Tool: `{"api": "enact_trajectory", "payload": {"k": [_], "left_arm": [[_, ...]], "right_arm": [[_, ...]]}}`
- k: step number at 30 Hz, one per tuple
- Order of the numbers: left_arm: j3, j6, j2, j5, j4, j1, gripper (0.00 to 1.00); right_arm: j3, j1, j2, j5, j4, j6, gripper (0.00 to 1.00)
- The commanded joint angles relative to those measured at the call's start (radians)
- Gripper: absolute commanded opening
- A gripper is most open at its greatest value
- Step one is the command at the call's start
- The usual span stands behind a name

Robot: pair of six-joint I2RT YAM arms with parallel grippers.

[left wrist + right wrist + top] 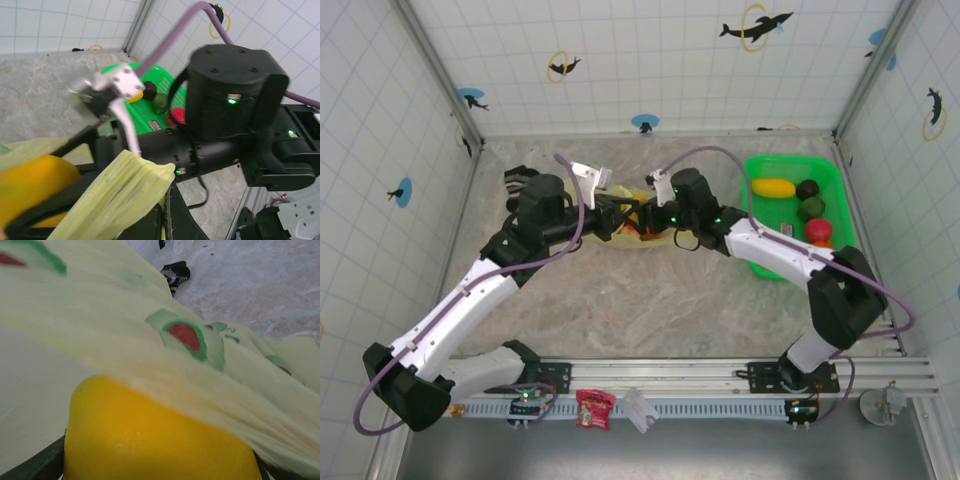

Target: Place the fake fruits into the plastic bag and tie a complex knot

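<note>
Two hands at the plastic bag [655, 240], mid-counter [650, 310]
Left hand [165, 225] is clenched on a bunched bag strip. Right hand [652, 214] grasps a yellow fruit [150, 440] against the bag's film. The green tub [782, 165] holds more fake fruits [808, 189].

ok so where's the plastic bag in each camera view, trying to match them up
Top external: the plastic bag is a small pale-yellow patch just above the middle of the picture.
Left wrist: a bunched pale strip runs across the lower left.
Right wrist: it is stretched over most of the frame.
Shared landmark: the yellow-orange fruit lies against the bag in both wrist views.
</note>
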Motion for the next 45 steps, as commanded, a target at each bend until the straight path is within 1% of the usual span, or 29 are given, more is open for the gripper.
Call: {"api": "enact_trajectory", "payload": {"k": [1,3,5,6,8,9,13,19,22,24,25,28,34,36,37,39,41,45], "left_arm": [[0.018,-0.015,-0.015,0.019,0.007,-0.004,0.0],[0.013,-0.012,-0.013,0.014,0.006,-0.005,0.0],[0.008,-0.006,-0.013,0.002,0.004,-0.004,0.0],[0.007,-0.005,-0.011,-0.006,-0.003,-0.004,0.0],[0.009,0.0,-0.007,-0.009,-0.012,-0.005,0.0],[0.011,-0.001,-0.007,-0.009,-0.015,-0.003,0.0],[0.007,0.0,-0.013,-0.02,-0.025,-0.005,0.0],[0.004,0.002,-0.019,-0.026,-0.024,-0.004,0.0],[0.009,0.005,-0.022,-0.037,-0.025,-0.004,0.0],[0.009,0.008,-0.031,-0.049,-0.026,-0.004,0.0],[0.009,0.011,-0.033,-0.058,-0.029,-0.004,0.0],[0.011,0.017,-0.042,-0.084,-0.043,-0.004,0.0],[-0.007,0.016,-0.056,-0.108,-0.043,-0.004,0.0],[-0.014,0.014,-0.06,-0.112,-0.04,-0.005,0.0],[-0.017,0.013,-0.062,-0.11,-0.038,-0.004,0.0],[-0.019,0.013,-0.062,-0.108,-0.037,-0.003,0.0],[-0.021,0.012,-0.061,-0.105,-0.037,-0.004,0.0],[-0.022,0.009,-0.053,-0.085,-0.031,-0.003,0.0]], "right_arm": [[0.136,0.064,0.103,0.047,-0.044,0.001,0.6],[0.19,0.095,0.161,0.051,-0.061,0.008,0.61],[0.227,0.12,0.215,0.086,-0.056,0.027,0.65],[0.243,0.128,0.236,0.119,-0.058,0.041,0.72],[0.262,0.132,0.264,0.175,-0.058,0.067,0.93],[0.265,0.133,0.27,0.189,-0.056,0.078,1.0],[0.228,0.13,0.239,0.22,-0.031,0.085,1.0],[0.155,0.114,0.164,0.211,-0.025,0.068,0.98],[0.105,0.105,0.11,0.215,-0.006,0.065,0.92],[0.073,0.101,0.07,0.224,0.0,0.059,0.84],[0.058,0.1,0.051,0.223,0.006,0.059,0.78],[0.012,0.09,-0.012,0.22,0.006,0.062,0.54],[-0.1,0.084,-0.147,0.217,0.013,0.06,0.23],[-0.126,0.077,-0.189,0.216,0.045,0.056,0.11],[-0.137,0.074,-0.21,0.217,0.043,0.051,0.07],[-0.146,0.066,-0.245,0.213,0.033,0.046,0.01],[-0.147,0.055,-0.278,0.207,0.027,0.038,0.0],[-0.137,0.024,-0.349,0.158,0.027,0.022,0.0]]}}
